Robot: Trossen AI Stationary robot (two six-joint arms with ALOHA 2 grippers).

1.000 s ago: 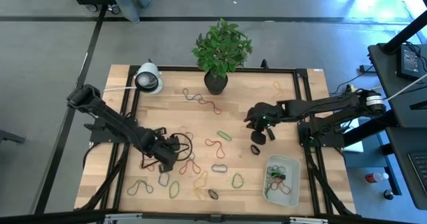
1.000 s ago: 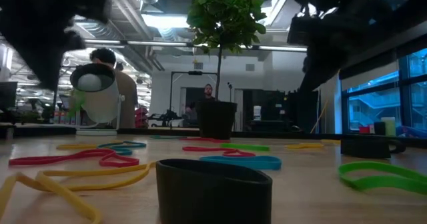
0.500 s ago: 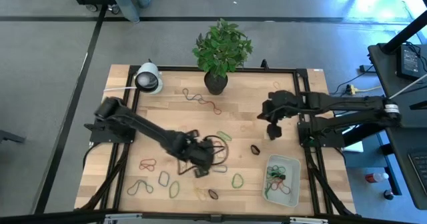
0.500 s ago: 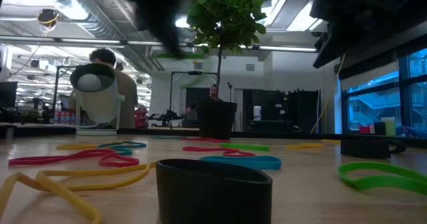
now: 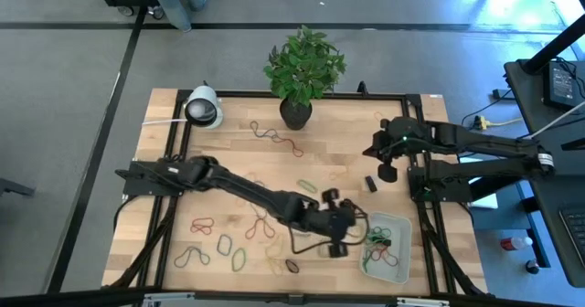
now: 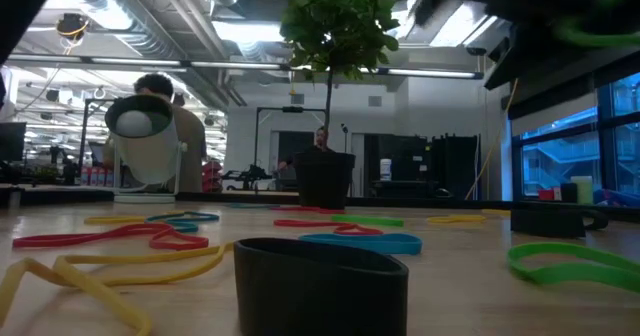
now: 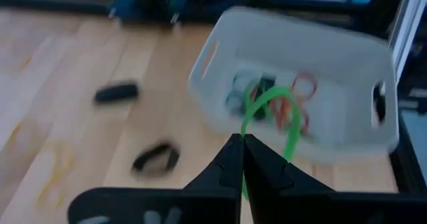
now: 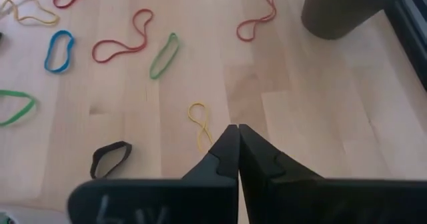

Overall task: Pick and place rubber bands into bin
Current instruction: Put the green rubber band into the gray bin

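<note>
The bin [image 5: 400, 223], a pale tray, stands at the table's front right with several rubber bands in it [image 7: 293, 111]. My left gripper [image 5: 353, 234] is just left of it, reaching toward it, and is shut on a green rubber band [image 7: 270, 107]. More rubber bands [image 5: 224, 245] lie flat across the table's left front and middle. My right gripper [image 5: 384, 168] hangs shut at the right, above bare wood, holding nothing. A yellow band [image 8: 199, 125] and a black band [image 8: 110, 159] lie on the table ahead of it. My left gripper pinches the green band at one end of its loop [image 7: 244, 132] between its two fingertips [image 7: 257, 167]. The fingers slant down toward the table's right edge. The rest of the loop stands out beyond the tips, clear of the table, in front of the bin's near wall.
A potted plant [image 5: 295, 113] stands at the far middle and a white round lamp-like device [image 5: 203, 108] at the far left. A black band [image 5: 370, 183] lies between the two grippers, another [image 5: 292, 266] near the front edge. A black frame borders the table.
My left gripper has swept from the left front of the table toward the right edge, rising a little, and now stands beside the bin. My right gripper has drawn back toward the right and far edges and risen.
</note>
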